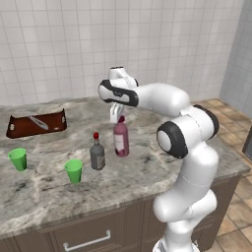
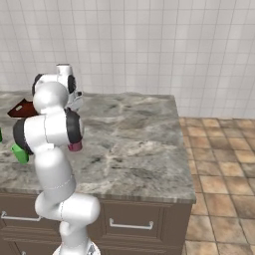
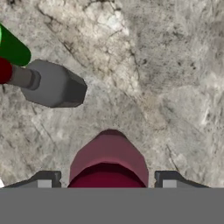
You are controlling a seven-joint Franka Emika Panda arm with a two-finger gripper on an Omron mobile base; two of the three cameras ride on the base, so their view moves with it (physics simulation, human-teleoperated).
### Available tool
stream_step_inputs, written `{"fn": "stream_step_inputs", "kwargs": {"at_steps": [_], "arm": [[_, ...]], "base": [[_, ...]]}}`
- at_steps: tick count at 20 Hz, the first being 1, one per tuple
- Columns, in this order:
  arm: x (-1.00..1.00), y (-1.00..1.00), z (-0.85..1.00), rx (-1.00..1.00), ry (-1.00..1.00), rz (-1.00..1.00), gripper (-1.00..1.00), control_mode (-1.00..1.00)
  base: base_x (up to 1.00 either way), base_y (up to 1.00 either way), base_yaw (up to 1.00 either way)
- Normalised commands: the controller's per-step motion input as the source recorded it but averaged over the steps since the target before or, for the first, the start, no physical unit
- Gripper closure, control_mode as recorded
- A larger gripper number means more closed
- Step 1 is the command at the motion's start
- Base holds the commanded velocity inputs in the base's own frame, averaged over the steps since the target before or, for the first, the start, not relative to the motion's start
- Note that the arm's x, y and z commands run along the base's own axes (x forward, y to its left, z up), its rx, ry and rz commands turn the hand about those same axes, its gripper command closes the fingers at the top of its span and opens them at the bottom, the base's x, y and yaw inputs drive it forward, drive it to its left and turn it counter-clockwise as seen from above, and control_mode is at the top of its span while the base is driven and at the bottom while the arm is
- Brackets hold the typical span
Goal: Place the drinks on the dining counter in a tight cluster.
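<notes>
White tiles back the dining counter [image 1: 44, 172] in the left base view — marbled grey-beige stone over dark drawers with silver handles. Maroon bottle [image 1: 121, 139] stands upright near the slab's middle, and the gripper [image 1: 117, 115] sits right over its cap, fingers coming down at the neck. Grey-brown bottle with red cap [image 1: 97, 152] stands upright just beside it to the left, apart, not touching. Two green cups: one [image 1: 74, 171] near the front of the grey bottle, another [image 1: 18, 159] well off to the left. Dark red tray [image 1: 34, 124] with a pale utensil lies at the back left.

Right base view: the arm blocks most of the action. A sliver of the maroon bottle [image 2: 75, 146] shows at the arm's edge on the dining counter [image 2: 139, 149]; a green cup [image 2: 20, 153] peeks out left, and a tray corner [image 2: 22, 107] behind. Brown floor tiles to the right.

Hand view: looking down the maroon bottle [image 3: 109, 159], its shoulder between the two fingertips [image 3: 43, 180] of the gripper [image 3: 106, 181]. Jaws are spread either side of the neck, whether they touch it I cannot tell. Grey-brown bottle [image 3: 50, 83] appears upper left, green cup [image 3: 13, 48] beyond it.
</notes>
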Motion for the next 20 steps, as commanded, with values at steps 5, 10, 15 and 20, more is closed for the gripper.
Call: {"fn": "stream_step_inputs", "kwargs": {"at_steps": [5,10,15,20], "arm": [[0.17,0.05,-0.24,0.11,0.02,0.04,1.00,-1.00],[-0.08,0.01,-0.10,0.10,0.01,0.05,1.00,-1.00],[-0.21,0.03,-0.08,0.00,0.00,0.01,1.00,-1.00],[-0.21,0.00,-0.17,-0.02,0.00,0.00,1.00,-1.00]], "base": [[0.00,0.00,0.00],[0.00,0.00,0.00],[0.00,0.00,0.00],[0.00,0.00,0.00]]}}
